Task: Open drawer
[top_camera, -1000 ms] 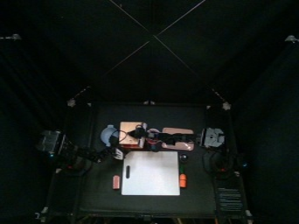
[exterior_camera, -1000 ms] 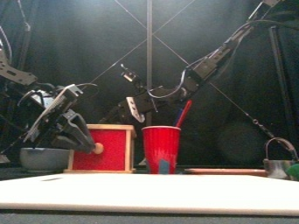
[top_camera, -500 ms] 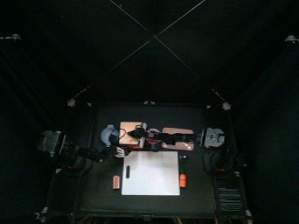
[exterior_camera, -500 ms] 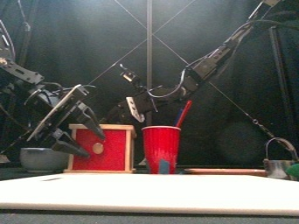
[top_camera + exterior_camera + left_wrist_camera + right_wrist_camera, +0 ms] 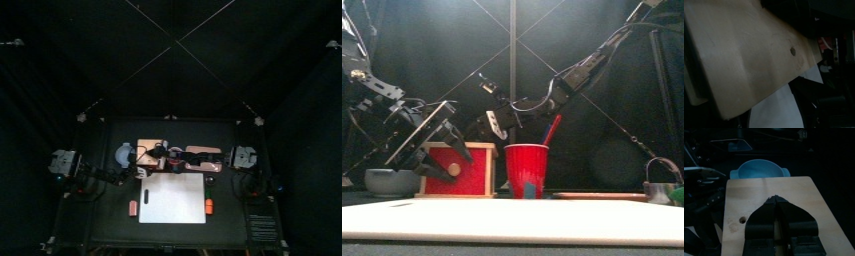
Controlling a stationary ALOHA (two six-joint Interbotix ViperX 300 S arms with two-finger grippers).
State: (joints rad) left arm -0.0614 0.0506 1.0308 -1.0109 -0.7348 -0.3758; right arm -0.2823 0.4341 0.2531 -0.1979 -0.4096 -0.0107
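Note:
The drawer is a small orange-tan box at the table's back left. In the front view its face looks red with a pale round knob. In the left wrist view its tan surface fills the picture very close, and dark jaws show at the bottom. My left gripper hangs just in front of the drawer's face, jaws spread and empty. My right gripper is shut, its tips resting on the box's tan top. It reaches across from the right.
A red cup stands beside the drawer. A grey bowl is to its left, and a large white sheet lies in front. A pinkish-tan board and a metal cup are to the right. A pink block and an orange item flank the sheet.
My left gripper has swung to the right across the drawer's face, its jaws spreading. The right gripper has stayed on the box's top. The drawer has not visibly moved.

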